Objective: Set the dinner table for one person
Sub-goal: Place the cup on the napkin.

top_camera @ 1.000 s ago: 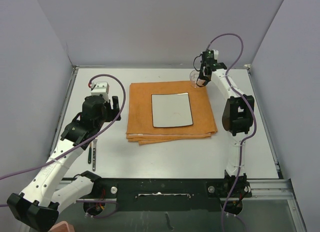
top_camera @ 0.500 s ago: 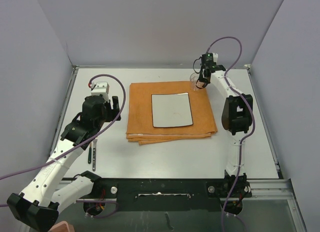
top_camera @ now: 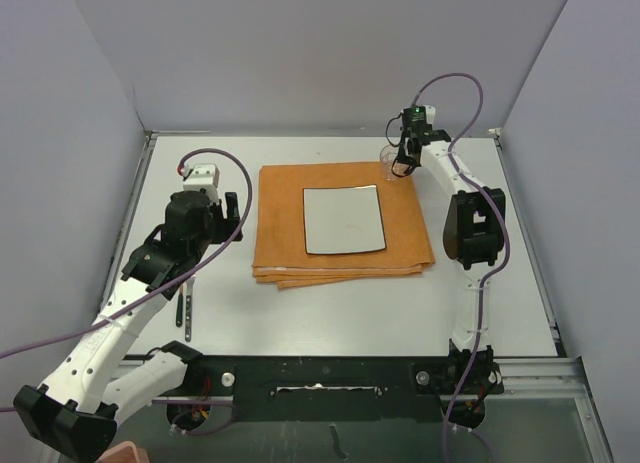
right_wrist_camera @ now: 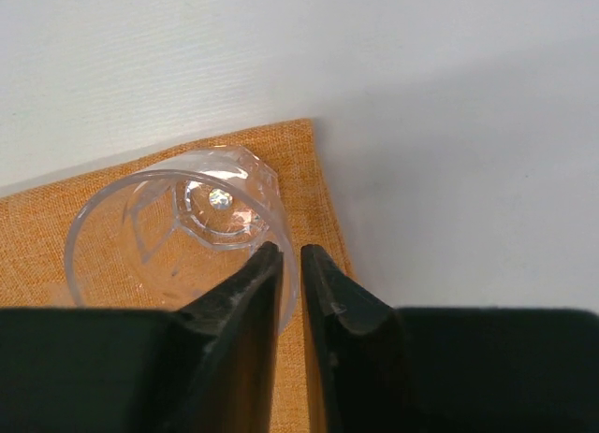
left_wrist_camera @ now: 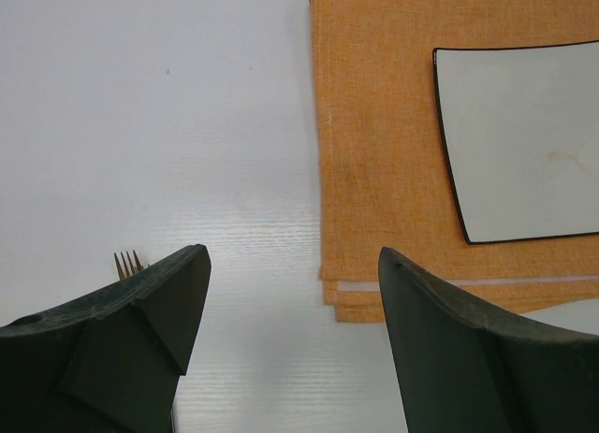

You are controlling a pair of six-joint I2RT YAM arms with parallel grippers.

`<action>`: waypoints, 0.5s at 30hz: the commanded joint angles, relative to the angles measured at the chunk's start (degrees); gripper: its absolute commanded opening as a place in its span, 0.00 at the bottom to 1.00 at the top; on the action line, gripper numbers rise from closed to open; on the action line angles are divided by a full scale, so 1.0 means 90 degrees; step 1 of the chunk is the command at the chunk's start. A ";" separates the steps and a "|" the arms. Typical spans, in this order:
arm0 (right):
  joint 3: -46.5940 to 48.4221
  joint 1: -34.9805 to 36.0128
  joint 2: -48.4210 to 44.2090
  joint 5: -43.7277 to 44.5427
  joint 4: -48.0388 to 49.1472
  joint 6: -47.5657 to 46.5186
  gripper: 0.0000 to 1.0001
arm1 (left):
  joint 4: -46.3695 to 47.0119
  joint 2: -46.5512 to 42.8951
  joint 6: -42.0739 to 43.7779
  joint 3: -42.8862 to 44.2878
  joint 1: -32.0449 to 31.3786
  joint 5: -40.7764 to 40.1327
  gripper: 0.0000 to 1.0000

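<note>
The dinner table [top_camera: 330, 313] is a large off-white top. On it lies a folded orange mat [top_camera: 285, 223] with a square white plate [top_camera: 344, 219] in its middle. A clear glass [top_camera: 388, 161] stands upright on the mat's far right corner. My right gripper [right_wrist_camera: 290, 255] is opening around the glass's wall, with one finger inside the rim and one outside. Above bare table left of the mat, my left gripper [left_wrist_camera: 293, 251] hangs open with nothing between its fingers. Fork tines [left_wrist_camera: 127, 262] peek out beside its left finger.
Cutlery [top_camera: 187, 308] lies on the table near the left arm's elbow. Metal edging and grey walls close in the table on the left, far and right sides. The right arm [top_camera: 470, 228] stretches along the mat's right side.
The right wrist has sunk slightly, with the glass still between its fingers at the mat's corner. The left arm has not moved.
</note>
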 commanded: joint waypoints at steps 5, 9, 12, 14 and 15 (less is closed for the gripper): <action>-0.0603 0.0051 -0.0386 -0.0169 0.0780 -0.0239 0.52 | 0.0225 -0.0079 0.0082 0.0099 -0.0082 -0.0039 0.72; -0.0754 0.0049 -0.0583 -0.0165 0.0957 -0.0340 0.58 | 0.0218 -0.0085 0.0082 0.0049 -0.0089 -0.0039 0.72; -0.0700 0.0037 -0.0645 -0.0209 0.1007 -0.0400 0.59 | 0.0229 -0.0094 0.0073 0.0010 -0.0094 -0.0039 0.72; -0.0581 0.0038 -0.0634 -0.0244 0.0991 -0.0445 0.59 | 0.0238 -0.0094 0.0070 -0.0015 -0.0094 -0.0039 0.72; -0.0502 0.0044 -0.0616 -0.0284 0.0981 -0.0474 0.59 | 0.0247 -0.0097 0.0067 -0.0016 -0.0094 -0.0031 0.72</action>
